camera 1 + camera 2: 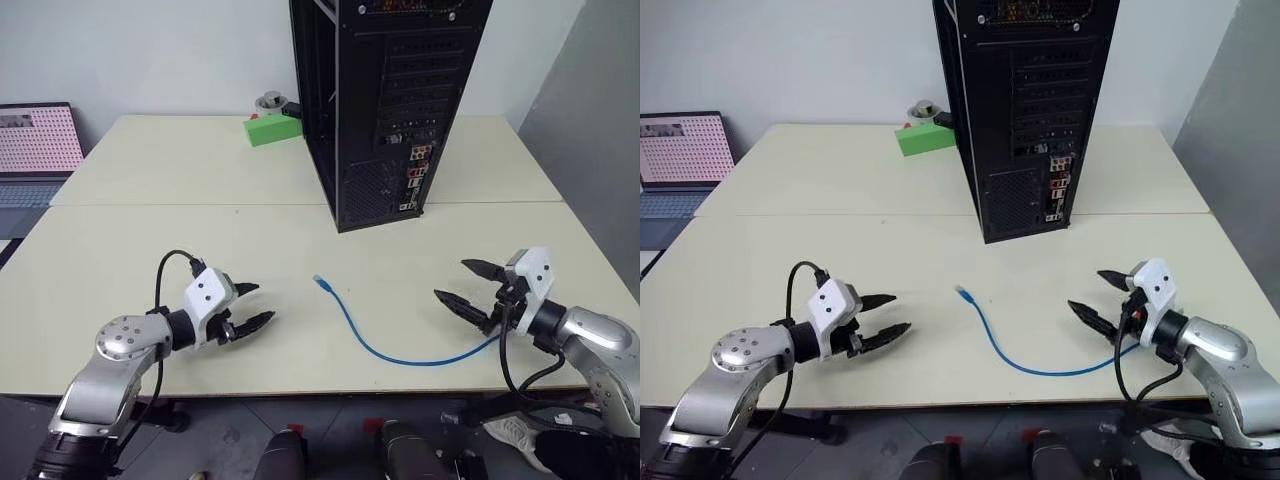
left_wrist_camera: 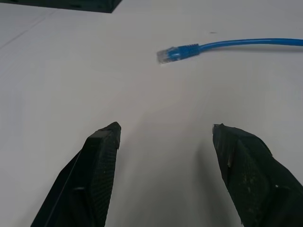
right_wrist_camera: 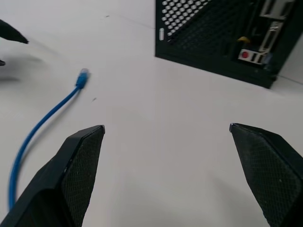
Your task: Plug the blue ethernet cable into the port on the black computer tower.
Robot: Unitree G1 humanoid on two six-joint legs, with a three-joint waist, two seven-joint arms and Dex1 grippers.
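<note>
The blue ethernet cable [image 1: 372, 341] lies curved on the cream table, its clear plug [image 1: 321, 283] free at the end toward the black computer tower [image 1: 385, 100]. The tower stands upright at the table's middle back, rear panel facing me, with a cluster of coloured connectors [image 1: 417, 175] low on its right side; which one is the port I cannot tell. My left gripper [image 1: 251, 308] hovers open left of the plug, empty. My right gripper [image 1: 466, 284] is open on the right, beside the cable's other end, which runs under it. The plug [image 2: 164, 55] lies beyond the left fingertips [image 2: 108, 137].
A green box [image 1: 272, 129] with a small round grey object [image 1: 270, 100] behind it sits left of the tower. A laptop [image 1: 38, 150] stands at the far left. The table [image 1: 150, 240] is two cream tops joined, with a seam running across.
</note>
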